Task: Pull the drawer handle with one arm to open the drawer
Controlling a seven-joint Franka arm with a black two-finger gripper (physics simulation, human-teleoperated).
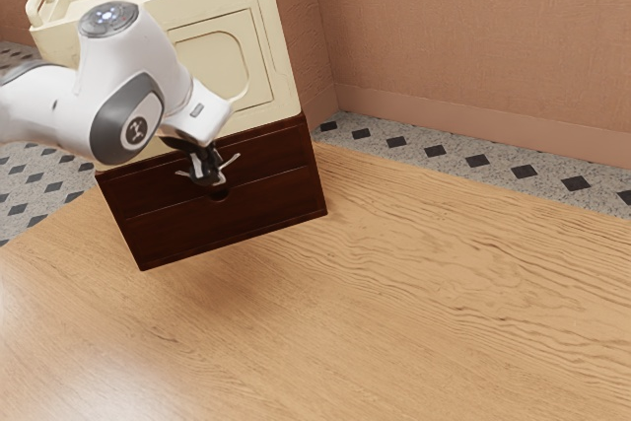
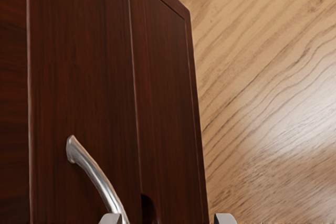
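We're at the grasping step, folks!
Our end effector (image 1: 206, 171) stands open, the silver handle (image 2: 99, 179) right at its tips, nearer one finger; the drawer (image 2: 84, 87) looks shut. Next we'd centre, squeeze, then pull.

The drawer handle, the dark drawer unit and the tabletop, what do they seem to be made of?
Handle: looks like metal, satin to polished, with bright silvery highlights along its curve; coated plastic isn't ruled out.
Drawer unit: reddish-brown wood or veneer, given the fine straight streaks and soft sheen.
Tabletop: light wood or a wood-look laminate, with wavy grain and a glossy patch.
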